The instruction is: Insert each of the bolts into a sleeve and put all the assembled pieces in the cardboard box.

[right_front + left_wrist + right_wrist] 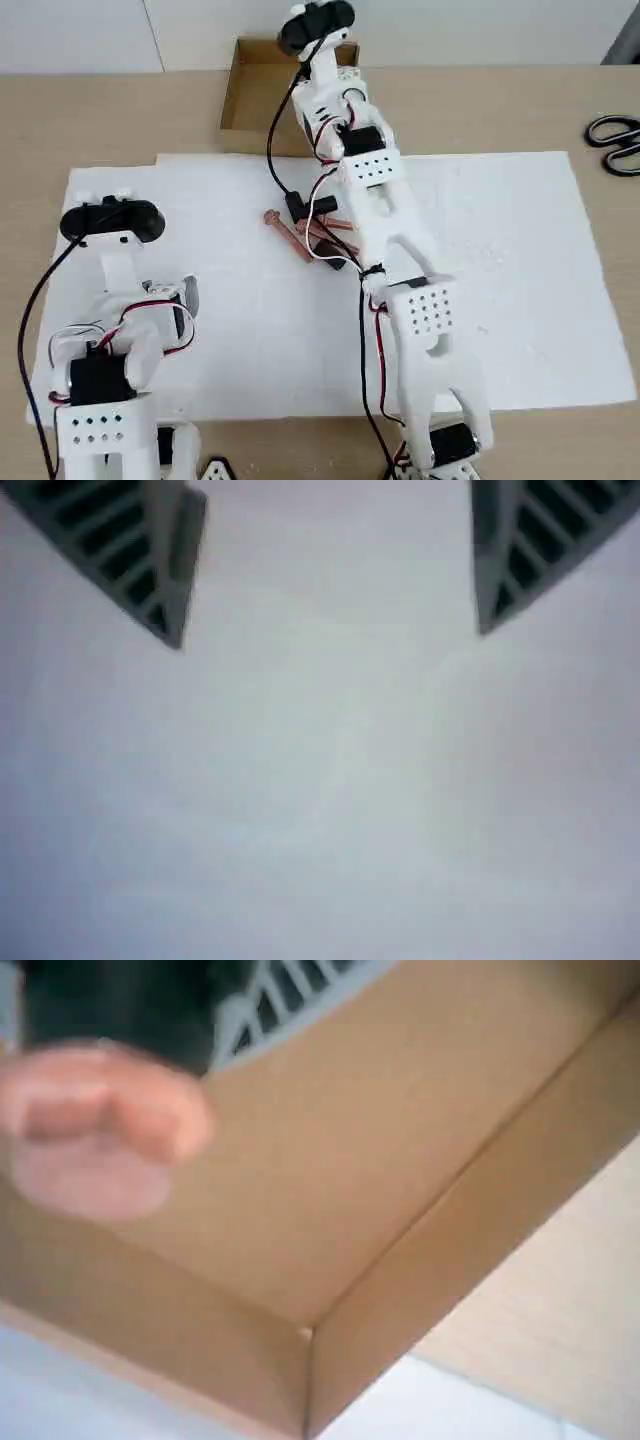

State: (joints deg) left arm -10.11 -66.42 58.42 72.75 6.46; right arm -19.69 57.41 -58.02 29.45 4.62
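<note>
The right gripper is pinching a black sleeve with a copper-coloured bolt in it, directly above the brown cardboard box; the left gripper, jaws spread, is hovering over the white foam sheet; loose copper bolts are lying on the sheet.

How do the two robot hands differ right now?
The left hand is open and empty; the right hand grips a pink-tipped piece. The left hand hangs over the white sheet; the right hand is above the box. Both point downward.
</note>
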